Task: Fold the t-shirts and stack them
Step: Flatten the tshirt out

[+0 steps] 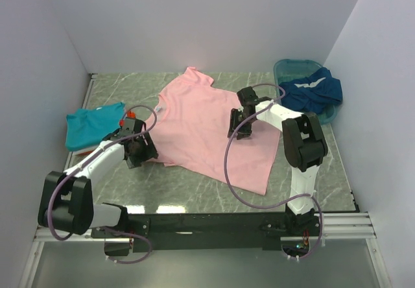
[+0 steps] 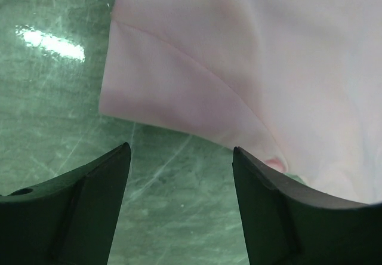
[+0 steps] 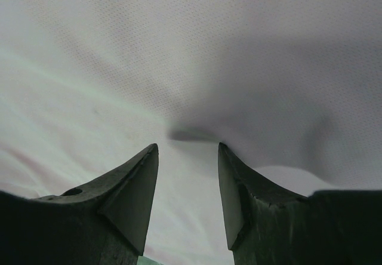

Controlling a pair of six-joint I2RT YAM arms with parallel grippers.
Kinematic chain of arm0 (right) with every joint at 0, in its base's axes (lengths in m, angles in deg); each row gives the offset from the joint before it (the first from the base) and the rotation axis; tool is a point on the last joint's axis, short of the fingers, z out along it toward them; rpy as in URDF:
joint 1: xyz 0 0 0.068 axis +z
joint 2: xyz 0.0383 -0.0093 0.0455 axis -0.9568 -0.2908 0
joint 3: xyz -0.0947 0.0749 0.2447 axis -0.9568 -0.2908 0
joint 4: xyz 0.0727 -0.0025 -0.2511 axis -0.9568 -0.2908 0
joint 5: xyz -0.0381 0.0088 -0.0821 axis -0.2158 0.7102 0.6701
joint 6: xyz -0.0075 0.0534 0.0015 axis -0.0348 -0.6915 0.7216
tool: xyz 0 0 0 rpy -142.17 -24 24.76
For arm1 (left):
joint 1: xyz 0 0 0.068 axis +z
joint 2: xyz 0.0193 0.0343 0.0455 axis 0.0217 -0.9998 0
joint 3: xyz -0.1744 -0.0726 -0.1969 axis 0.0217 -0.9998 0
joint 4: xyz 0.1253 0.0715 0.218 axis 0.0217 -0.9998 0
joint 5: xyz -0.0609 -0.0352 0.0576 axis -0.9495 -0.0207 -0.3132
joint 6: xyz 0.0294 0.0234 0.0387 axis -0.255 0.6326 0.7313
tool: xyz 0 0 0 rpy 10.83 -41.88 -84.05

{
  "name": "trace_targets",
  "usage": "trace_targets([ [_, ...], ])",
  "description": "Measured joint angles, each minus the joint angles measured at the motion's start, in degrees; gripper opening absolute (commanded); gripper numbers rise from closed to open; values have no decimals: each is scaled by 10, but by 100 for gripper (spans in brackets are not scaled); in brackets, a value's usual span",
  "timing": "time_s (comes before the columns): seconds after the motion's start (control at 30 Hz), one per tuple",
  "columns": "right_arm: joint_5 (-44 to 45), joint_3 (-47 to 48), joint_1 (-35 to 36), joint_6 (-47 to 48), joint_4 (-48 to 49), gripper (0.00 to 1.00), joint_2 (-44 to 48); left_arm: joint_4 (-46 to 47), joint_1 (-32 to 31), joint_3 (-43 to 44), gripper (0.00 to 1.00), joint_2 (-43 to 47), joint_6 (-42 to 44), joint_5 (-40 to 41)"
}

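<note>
A light pink t-shirt (image 1: 207, 126) lies spread flat in the middle of the green marbled table (image 1: 188, 187). My left gripper (image 1: 146, 150) stands open at the shirt's left sleeve. In the left wrist view the sleeve (image 2: 179, 80) lies just beyond the fingertips (image 2: 121, 157), and only bare table (image 2: 179, 217) shows between them. My right gripper (image 1: 238, 131) is over the shirt's right half, open, its tips down on the pink cloth (image 3: 179, 50) at a small pucker (image 3: 190, 135). A folded teal t-shirt (image 1: 94, 124) lies at the left.
A dark blue t-shirt with white trim (image 1: 314, 90) hangs out of a teal plastic basin (image 1: 292, 64) at the back right. White walls close in the table at the left, back and right. The black rail (image 1: 214, 223) holding both arm bases runs along the near edge.
</note>
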Motion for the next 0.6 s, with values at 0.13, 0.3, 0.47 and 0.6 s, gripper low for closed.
trace_targets([
  [0.13, 0, -3, 0, 0, 4, 52, 2, 23, 0, -5, 70, -30, -5, 4],
  [0.3, 0, -4, 0, 0, 4, 52, 3, 47, 0, -3, 46, -59, -1, 17],
  [0.47, 0, -7, 0, 0, 7, 52, 5, 54, 0, 19, 13, -88, 15, 33],
  [0.6, 0, -8, 0, 0, 8, 52, 6, 54, 0, 46, 1, -106, 30, 40],
])
